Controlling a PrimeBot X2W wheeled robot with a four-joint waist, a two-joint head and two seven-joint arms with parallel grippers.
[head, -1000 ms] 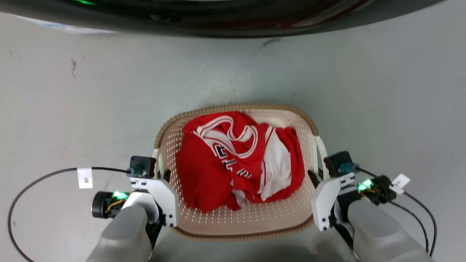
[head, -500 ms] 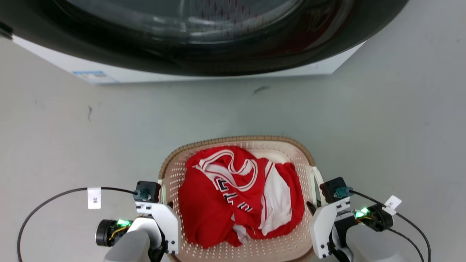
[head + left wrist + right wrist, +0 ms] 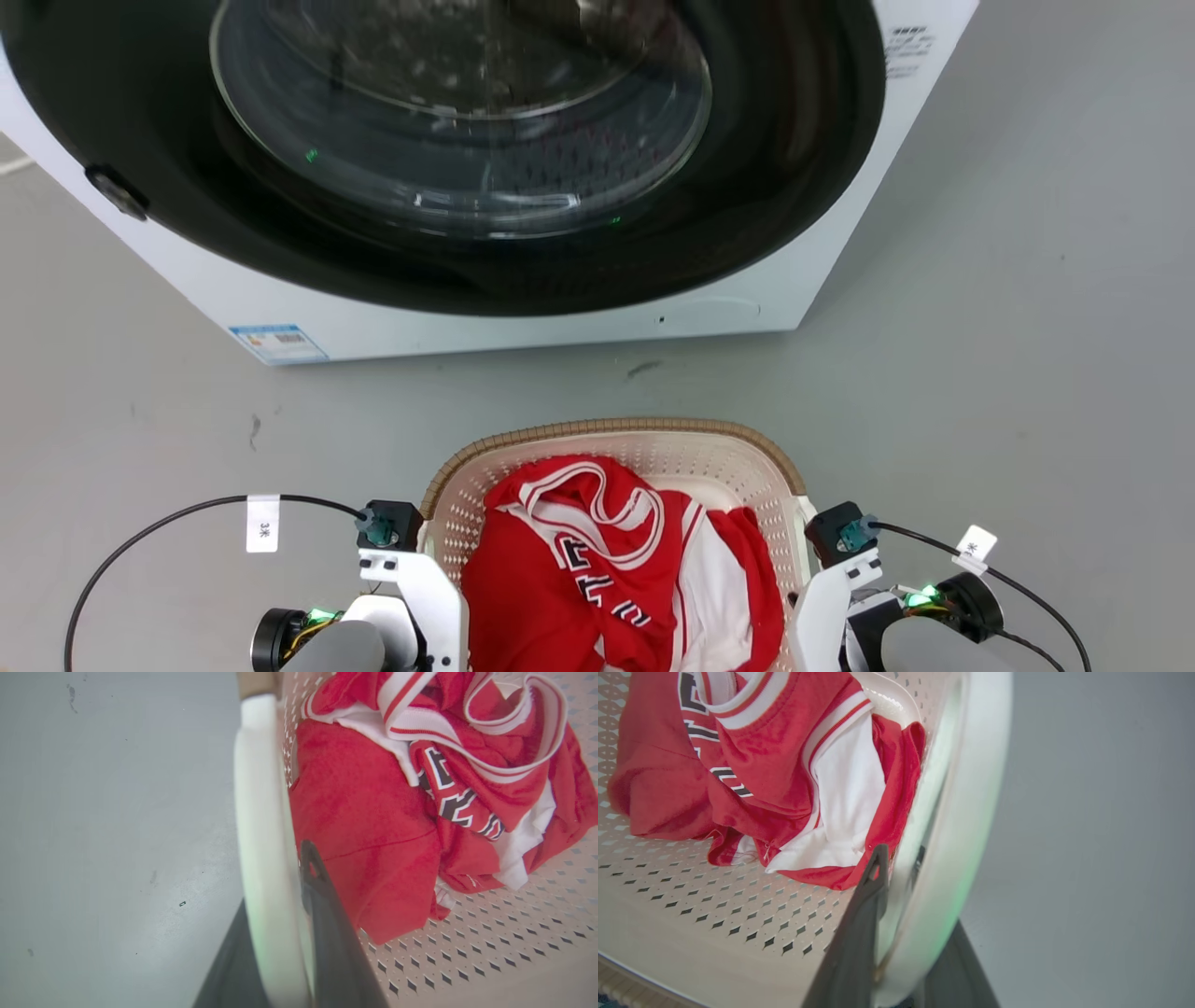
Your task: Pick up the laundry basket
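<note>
1. Nearest the robot: left pincer [image 3: 275,882] clamped on white left handle [image 3: 259,812]; right pincer [image 3: 920,891] clamped on right handle [image 3: 971,788].
2. Laundry basket [image 3: 607,427] between both arms, red jersey [image 3: 560,597] inside; washing machine [image 3: 523,327] beyond.
3. Step, likely: lifting. Next: raise both arms evenly, basket level.

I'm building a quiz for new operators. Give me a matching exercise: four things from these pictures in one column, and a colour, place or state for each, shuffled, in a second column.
Column one
A. laundry basket
B. red jersey
C. washing machine
D. left gripper

Column two
1. shut on a white side handle
2. crumpled inside the basket
3. tan woven-look rim
4. dark round door, beyond the basket

Pairs: A-3, B-2, C-4, D-1
</note>
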